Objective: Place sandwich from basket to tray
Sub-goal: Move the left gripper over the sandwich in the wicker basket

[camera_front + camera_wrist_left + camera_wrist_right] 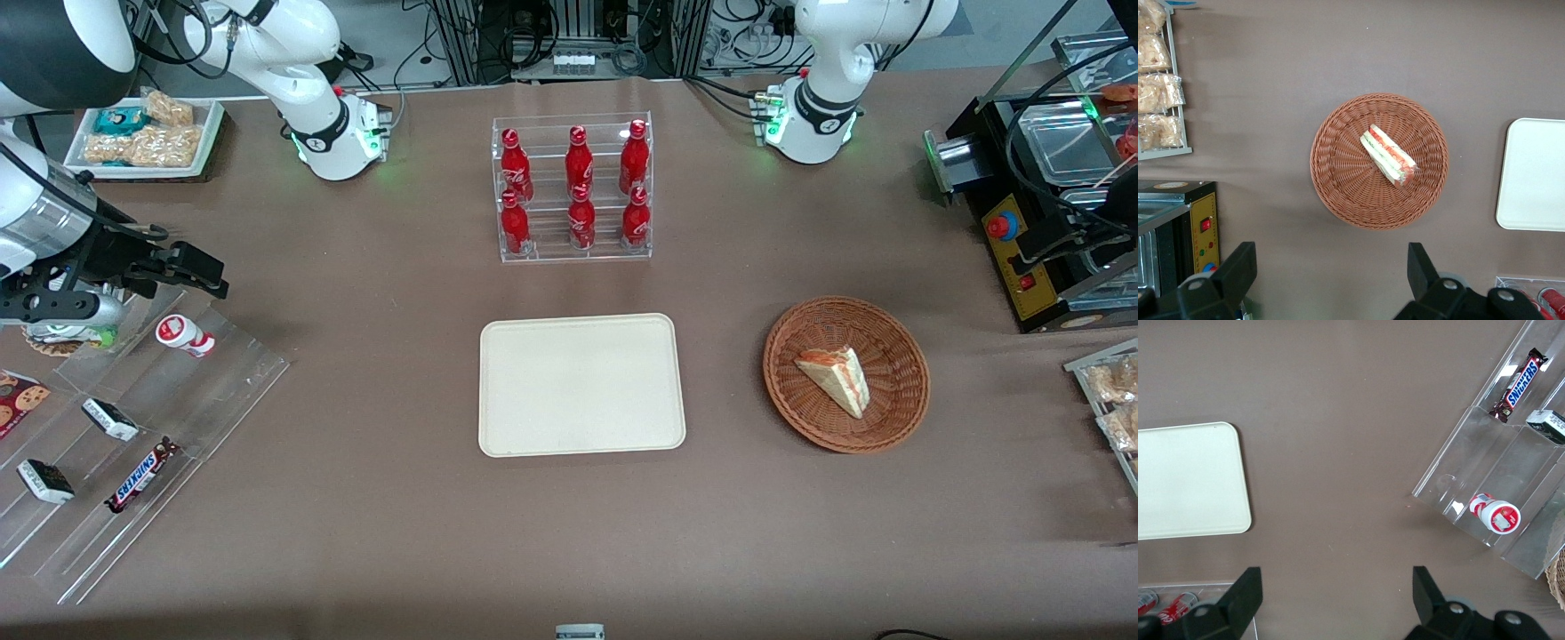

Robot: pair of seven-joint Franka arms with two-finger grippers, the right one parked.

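The sandwich (pixel 834 379) was seen lying in the basket (pixel 898 342), a little off centre, its cut edge with red, orange and green layers turned up. In the left wrist view the same wedge (pixel 1387 155) was found slanted across the wicker basket (pixel 1338 173), its narrow end toward the rim at about eleven o'clock from the basket's middle. The hand (pixel 1331 280) was held high above the desk (pixel 356 533), well apart from the sandwich; its two dark fingers (pixel 1238 267) were spread wide and nothing was gripped between them. From the hand, the basket was placed at twelve o'clock, with bare desk showing between the fingertips and the wicker rim. The tray (pixel 582 384) was seen flat on the desk beside the basket, toward the parked arm's end, with nothing on it; only its edge (pixel 1531 175) was caught in the wrist view, at about three o'clock from the basket. A clear rack of red bottles (pixel 573 188) was noted farther from the front camera than the tray.
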